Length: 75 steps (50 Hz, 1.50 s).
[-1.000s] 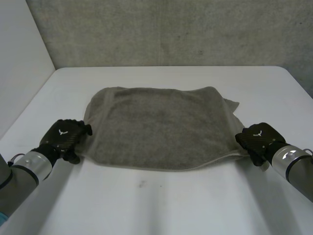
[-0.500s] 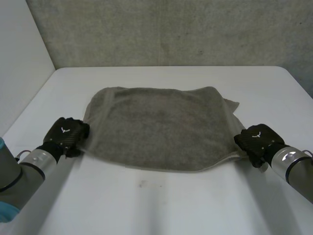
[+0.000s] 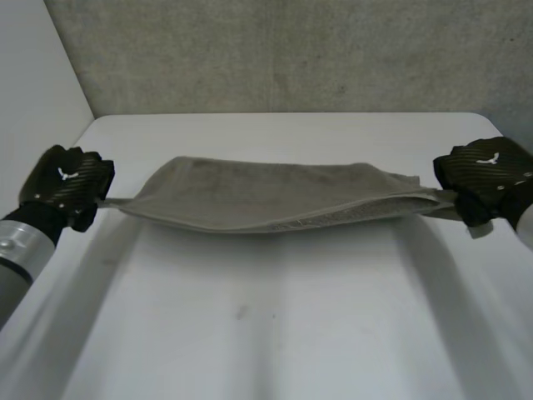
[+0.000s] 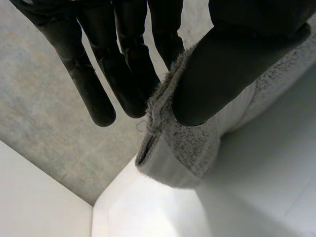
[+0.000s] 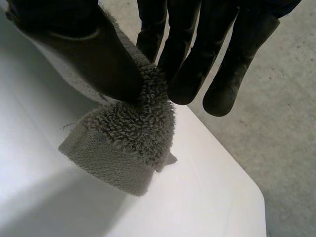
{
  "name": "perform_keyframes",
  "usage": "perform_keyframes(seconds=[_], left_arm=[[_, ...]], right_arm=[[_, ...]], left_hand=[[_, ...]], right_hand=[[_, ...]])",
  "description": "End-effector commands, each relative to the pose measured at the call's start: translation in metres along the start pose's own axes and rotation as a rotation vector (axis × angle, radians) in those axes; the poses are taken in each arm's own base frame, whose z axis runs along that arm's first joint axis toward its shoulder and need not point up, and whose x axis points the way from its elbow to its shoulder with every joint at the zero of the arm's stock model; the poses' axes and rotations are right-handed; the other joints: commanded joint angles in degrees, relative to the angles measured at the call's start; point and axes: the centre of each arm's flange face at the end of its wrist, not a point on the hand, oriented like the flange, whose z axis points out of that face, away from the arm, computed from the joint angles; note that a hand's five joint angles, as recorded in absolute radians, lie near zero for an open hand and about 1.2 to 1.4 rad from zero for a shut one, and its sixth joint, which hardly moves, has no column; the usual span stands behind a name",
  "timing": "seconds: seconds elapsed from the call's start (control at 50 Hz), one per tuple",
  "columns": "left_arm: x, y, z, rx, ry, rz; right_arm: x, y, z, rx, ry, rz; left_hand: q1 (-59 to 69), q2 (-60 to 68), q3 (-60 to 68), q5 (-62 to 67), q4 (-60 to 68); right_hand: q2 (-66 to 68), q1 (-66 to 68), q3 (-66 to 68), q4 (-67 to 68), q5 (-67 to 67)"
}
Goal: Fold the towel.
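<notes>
White surface (image 3: 266, 333) is standing before a grey concrete wall (image 3: 291, 50). At left, the left hand (image 3: 67, 185) is pinching one end of the grey towel (image 3: 266, 200) between thumb and fingers. The towel is hanging stretched between both hands, sagging mid-span over the surface. At right, the right hand (image 3: 485, 175) is pinching the opposite end likewise.

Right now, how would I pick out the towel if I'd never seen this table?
Find the white table before the grey wall. Between the black left hand and right hand stretches the towel: grey, fluffy cloth, pinched at both ends and sagging in the middle.
</notes>
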Motion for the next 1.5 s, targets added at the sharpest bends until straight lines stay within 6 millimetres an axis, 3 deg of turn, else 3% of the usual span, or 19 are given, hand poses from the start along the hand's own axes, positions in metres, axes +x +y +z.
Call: perform_keyframes(seconds=[0.02, 0.18, 0.26, 0.3, 0.34, 0.42, 0.46, 0.58, 0.68, 0.78, 0.9, 1.02, 1.26, 1.28, 1.3, 1.32, 1.34, 1.42, 1.5], left_arm=[[-0.008, -0.044, -0.033, 0.017, -0.007, 0.008], [-0.016, -0.073, -0.040, 0.092, -0.026, 0.039], [-0.018, -0.073, -0.037, 0.093, -0.027, 0.040], [-0.017, -0.069, -0.034, 0.077, -0.018, 0.032], [-0.011, -0.049, -0.023, 0.009, 0.020, -0.001], [-0.004, -0.032, -0.015, -0.046, 0.055, -0.028], [0.003, -0.014, -0.007, -0.099, 0.092, -0.053], [0.017, 0.005, 0.008, -0.154, 0.149, -0.077], [0.030, 0.019, 0.026, -0.185, 0.195, -0.089], [0.034, 0.038, 0.052, -0.220, 0.203, -0.099], [0.046, 0.048, 0.075, -0.221, 0.219, -0.089], [0.046, 0.059, 0.093, -0.236, 0.182, -0.080], [0.057, 0.061, 0.108, -0.216, 0.190, -0.068], [0.058, 0.062, 0.109, -0.219, 0.188, -0.069], [0.058, 0.061, 0.110, -0.220, 0.185, -0.067], [0.058, 0.061, 0.110, -0.220, 0.185, -0.067], [0.058, 0.062, 0.110, -0.227, 0.173, -0.063], [0.055, 0.061, 0.110, -0.246, 0.128, -0.057], [0.054, 0.058, 0.108, -0.249, 0.115, -0.055]], right_arm=[[0.021, -0.030, -0.028, -0.031, 0.018, -0.009], [0.041, -0.068, -0.045, 0.046, 0.078, -0.047], [0.045, -0.069, -0.045, 0.021, 0.072, -0.048], [0.042, -0.051, -0.028, -0.056, 0.025, -0.055], [0.039, -0.040, -0.019, -0.102, 0.002, -0.070], [0.035, -0.026, -0.008, -0.154, -0.035, -0.103], [0.030, -0.013, 0.001, -0.188, -0.069, -0.095], [0.022, 0.008, 0.018, -0.245, -0.120, -0.062], [0.018, 0.034, 0.047, -0.273, -0.127, -0.035], [0.014, 0.047, 0.069, -0.283, -0.126, -0.025], [0.005, 0.067, 0.097, -0.323, -0.140, -0.011], [0.002, 0.079, 0.118, -0.353, -0.118, -0.023], [0.009, 0.085, 0.140, -0.322, -0.061, -0.038], [0.011, 0.084, 0.142, -0.315, -0.050, -0.038], [0.013, 0.083, 0.144, -0.305, -0.033, -0.031], [0.013, 0.083, 0.144, -0.305, -0.032, -0.031], [0.016, 0.080, 0.146, -0.292, -0.016, -0.014], [0.030, 0.060, 0.151, -0.204, 0.049, 0.053], [0.043, 0.037, 0.147, -0.122, 0.101, 0.079]], left_hand=[[12.42, 10.26, 10.33, 11.61, 10.31], [12.42, 10.26, 10.33, 11.61, 10.31], [12.42, 10.26, 10.33, 11.61, 10.31], [12.42, 10.26, 10.33, 11.61, 10.31], [12.42, 10.26, 10.33, 11.61, 10.31], [12.42, 10.26, 10.33, 11.61, 10.31], [12.42, 10.26, 10.33, 11.61, 10.31], [12.42, 10.26, 10.33, 11.61, 10.31], [12.42, 10.26, 10.33, 11.61, 10.31], [12.42, 10.26, 10.33, 11.61, 10.31], [12.42, 10.26, 10.33, 11.61, 10.31], [12.42, 10.26, 10.33, 11.61, 10.31], [12.42, 10.26, 10.33, 11.61, 10.31], [12.42, 10.26, 10.33, 11.61, 10.31], [2.45, 0.29, 0.36, 1.64, 0.34], [2.35, 0.19, 0.26, 1.54, 0.24], [-48.44, -50.60, -50.53, -49.26, -50.55], [-57.58, -59.74, -59.67, -58.39, -59.69], [-57.58, -59.74, -59.67, -58.39, -59.69]], right_hand=[[5.03, 4.43, 3.82, 3.29, 3.52], [5.03, 4.43, 3.82, 3.29, 3.52], [5.03, 4.43, 3.82, 3.29, 3.52], [5.03, 4.43, 3.82, 3.29, 3.52], [5.03, 4.43, 3.82, 3.29, 3.52], [5.03, 4.43, 3.82, 3.29, 3.52], [5.03, 4.43, 3.82, 3.29, 3.52], [5.03, 4.43, 3.82, 3.29, 3.52], [5.03, 4.43, 3.82, 3.29, 3.52], [5.03, 4.43, 3.82, 3.29, 3.52], [5.03, 4.43, 3.82, 3.29, 3.52], [5.03, 4.43, 3.82, 3.29, 3.52], [5.03, 4.43, 3.82, 3.29, 3.52], [0.09, -0.51, -1.12, -1.64, -1.42], [-45.42, -46.02, -46.63, -47.15, -46.93], [-45.88, -46.48, -47.09, -47.61, -47.39], [-64.97, -65.57, -66.18, -66.71, -66.48], [-64.97, -65.57, -66.18, -66.71, -66.48], [-64.97, -65.57, -66.18, -66.71, -66.48]])
